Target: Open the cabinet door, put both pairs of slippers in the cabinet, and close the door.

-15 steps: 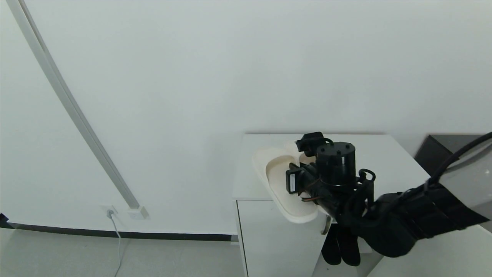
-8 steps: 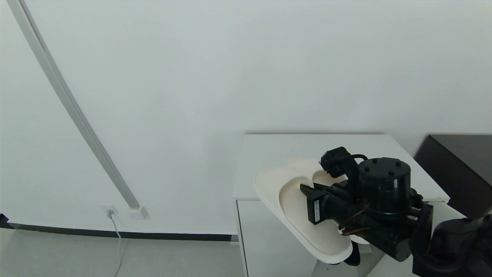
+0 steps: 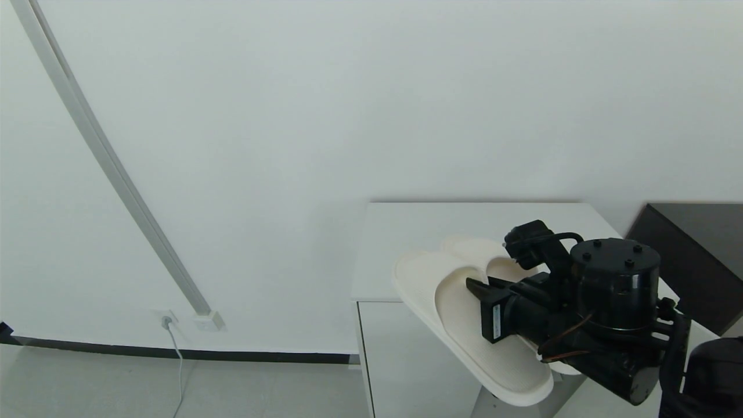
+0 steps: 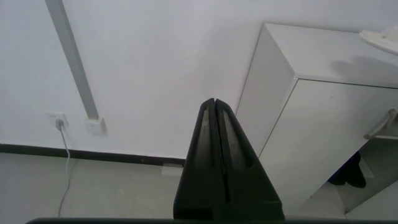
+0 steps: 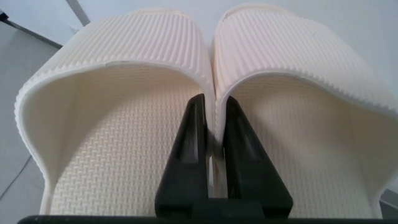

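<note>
Head view. Right gripper (image 3: 473,283) hangs in the air out in front of the white cabinet (image 3: 435,232), just above its front top edge. It carries the pale slippers (image 3: 464,325) as a pair, side by side, soles tilted down toward the floor.

Left wrist view. Left gripper (image 4: 214,109) sits well off to the side of the cabinet (image 4: 298,62), fingers together with nothing between them. The door (image 4: 329,137) looks ajar past its handle (image 4: 380,124). A dark pair of slippers (image 4: 354,175) lies low in the opening, apparently inside.

Right wrist view. Fingers (image 5: 198,124) are clamped on the two touching inner walls of the pale slippers (image 5: 124,124).

Risk: the pinch holds only thin, soft edges. One slipper could slide free on the way down. The long soles could catch the door edge or the cabinet top.
</note>
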Motion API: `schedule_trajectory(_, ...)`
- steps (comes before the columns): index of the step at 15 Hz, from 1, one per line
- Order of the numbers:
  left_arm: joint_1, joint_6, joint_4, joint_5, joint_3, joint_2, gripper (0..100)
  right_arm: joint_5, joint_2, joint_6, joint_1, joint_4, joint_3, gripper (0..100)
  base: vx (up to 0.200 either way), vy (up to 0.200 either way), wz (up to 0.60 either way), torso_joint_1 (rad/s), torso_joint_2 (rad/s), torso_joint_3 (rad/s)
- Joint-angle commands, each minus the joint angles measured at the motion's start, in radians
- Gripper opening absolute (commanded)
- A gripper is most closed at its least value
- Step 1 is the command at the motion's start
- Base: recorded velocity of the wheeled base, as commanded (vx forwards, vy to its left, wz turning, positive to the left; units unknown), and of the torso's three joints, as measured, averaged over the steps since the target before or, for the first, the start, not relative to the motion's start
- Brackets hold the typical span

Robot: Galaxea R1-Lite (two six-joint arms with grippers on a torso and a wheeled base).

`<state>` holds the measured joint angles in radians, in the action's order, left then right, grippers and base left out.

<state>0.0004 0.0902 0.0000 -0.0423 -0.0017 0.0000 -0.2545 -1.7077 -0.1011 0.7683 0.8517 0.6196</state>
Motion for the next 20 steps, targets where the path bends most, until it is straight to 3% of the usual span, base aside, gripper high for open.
schedule_trajectory(1,0.000,0.000,-0.002,0.001,0.000,0.000,0,0.000,0.008,0.000,0.002,0.000,-0.004,0,0.000,0.000,0.00,0.000,0.00,0.000)
schedule_trajectory(10,0.000,0.000,-0.002,0.001,0.000,0.000,0,-0.002,0.000,0.014,0.002,0.003,-0.018,0,-0.200,0.000,0.00,0.003,0.00,0.000)
schedule_trajectory(20,0.000,0.000,-0.002,0.001,0.000,0.000,0,-0.006,0.000,0.032,-0.001,0.003,-0.034,0,0.000,0.000,0.00,0.000,0.00,0.000)
